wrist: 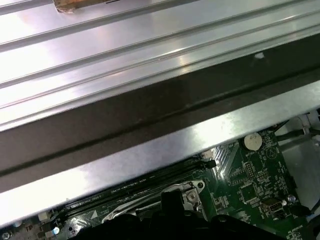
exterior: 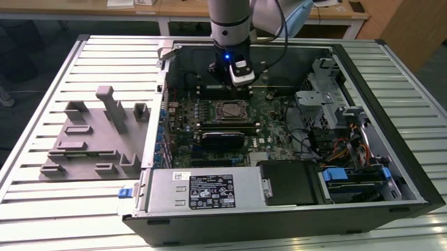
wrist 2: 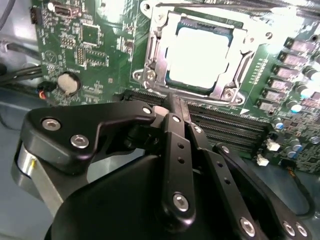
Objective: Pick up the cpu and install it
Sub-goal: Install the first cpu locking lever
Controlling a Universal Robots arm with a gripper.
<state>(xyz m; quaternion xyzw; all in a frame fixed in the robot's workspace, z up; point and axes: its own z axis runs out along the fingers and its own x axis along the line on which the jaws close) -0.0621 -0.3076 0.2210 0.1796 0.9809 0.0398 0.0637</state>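
Nearest the camera in the exterior view stood the open computer case point(exterior: 279, 219), with its power supply point(exterior: 202, 191) along the front edge. Going from the exterior view's left, the grey fixture tray point(exterior: 91, 136) lay on the slatted table point(exterior: 42, 78) beside the case. Its slots looked empty, though they were too small to be sure. Next came the motherboard point(exterior: 279, 141), and on it the socket point(exterior: 233, 111), with the black heatsink block point(exterior: 222, 139) just in front of it.

In the second wrist view the cpu point(wrist 2: 200, 52) lay flat inside the socket frame, its silvery top showing within the metal surround. So the pick and the placing appeared done. Whether the retaining frame was latched down could not be told.

The gripper point(exterior: 239, 78) hung above the board just behind the socket, apart from the chip. In the second wrist view the gripper's fingers point(wrist 2: 176, 120) met at their tips, together and holding nothing.
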